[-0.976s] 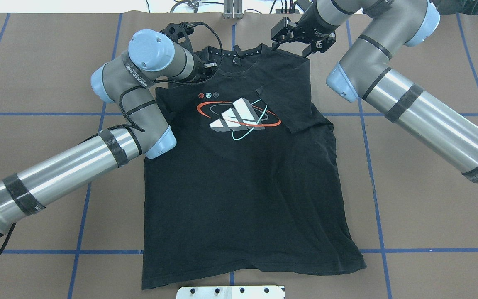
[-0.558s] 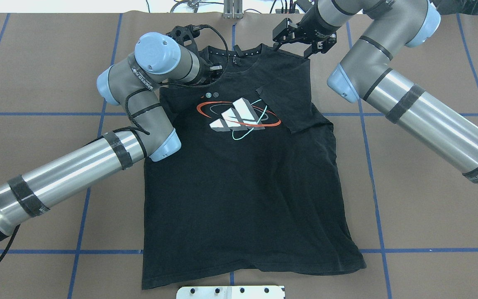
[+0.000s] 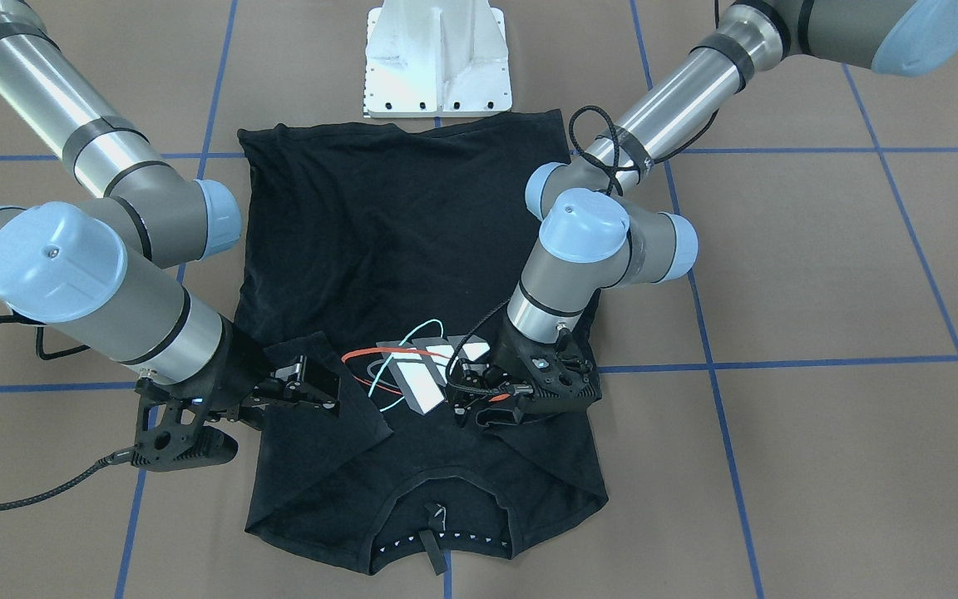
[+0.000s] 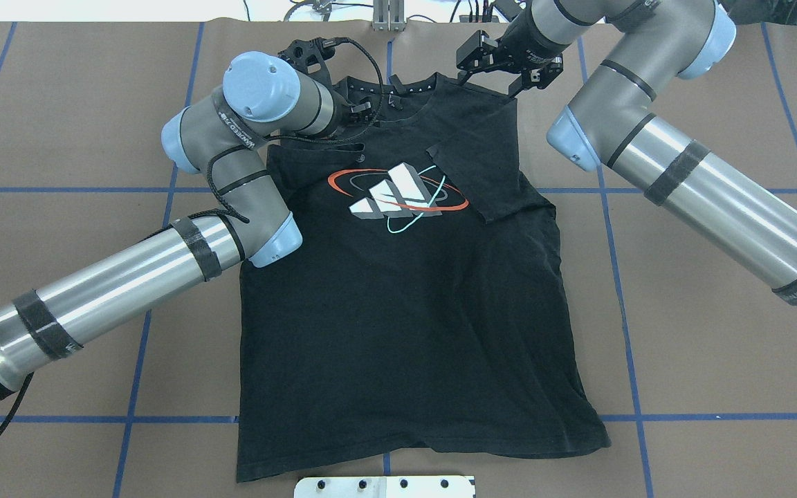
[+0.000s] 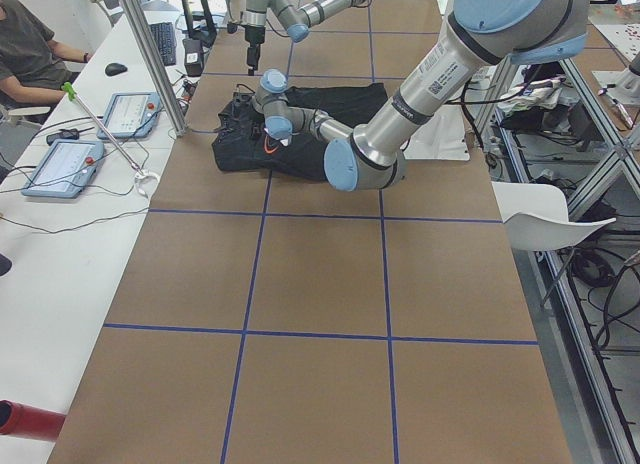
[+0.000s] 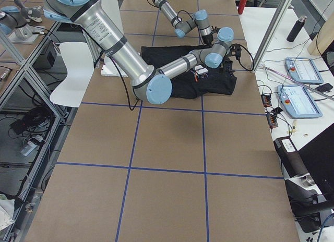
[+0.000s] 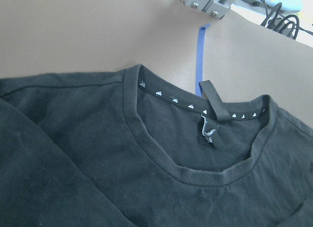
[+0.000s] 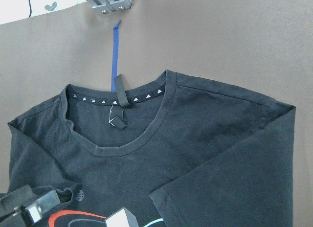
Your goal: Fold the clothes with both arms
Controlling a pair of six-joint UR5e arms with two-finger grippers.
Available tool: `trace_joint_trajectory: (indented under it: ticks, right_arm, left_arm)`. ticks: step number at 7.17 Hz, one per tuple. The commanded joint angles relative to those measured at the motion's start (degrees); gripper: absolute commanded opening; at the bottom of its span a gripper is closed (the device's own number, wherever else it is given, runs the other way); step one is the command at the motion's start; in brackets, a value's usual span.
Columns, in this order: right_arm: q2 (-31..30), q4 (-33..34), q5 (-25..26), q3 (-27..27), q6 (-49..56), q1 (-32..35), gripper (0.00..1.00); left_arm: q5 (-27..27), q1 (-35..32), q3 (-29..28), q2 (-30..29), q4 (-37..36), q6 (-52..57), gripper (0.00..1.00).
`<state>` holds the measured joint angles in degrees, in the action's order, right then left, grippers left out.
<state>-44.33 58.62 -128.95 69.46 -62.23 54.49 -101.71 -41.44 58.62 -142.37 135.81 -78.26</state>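
One thin cotton T-shirt (image 4: 405, 311) lies flat and print-up on the table (image 4: 717, 346), its right sleeve already folded in over the chest. It looks light and limp and will likely sag or crease from any single pinch, so hems and shoulder seams, lifted on both sides together, seem the best holds. The left gripper (image 3: 475, 409) is opening over the left sleeve's hem beside the logo (image 4: 398, 197), while the right gripper (image 4: 488, 83) hangs spread wide over the right shoulder, holding nothing

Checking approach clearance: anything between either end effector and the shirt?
Nothing visible. The left end effector and right end effector are both directly over the T-shirt, either side of its collar. Only bare table lies around the shirt.
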Motion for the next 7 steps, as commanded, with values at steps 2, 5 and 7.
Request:
trace_joint_trajectory:
  ticks: [2,5,7]
  right_arm:
    - [0.21,0.09,0.01,0.06,-0.09,-0.17,1.00]
    - [0.47,0.27,0.01,0.06,-0.26,-0.35,1.00]
    - [0.39,0.18,0.27,-0.03,-0.18,-0.70,1.00]
  left_arm:
    - [-0.42,-4.60,0.53,1.12,-0.80,6.60,1.00]
    - [-2.53,-5.93,5.43,9.18,-0.81,10.23,0.99]
    - [-2.61,-5.75,11.40,14.38,-0.98,11.11,0.99]
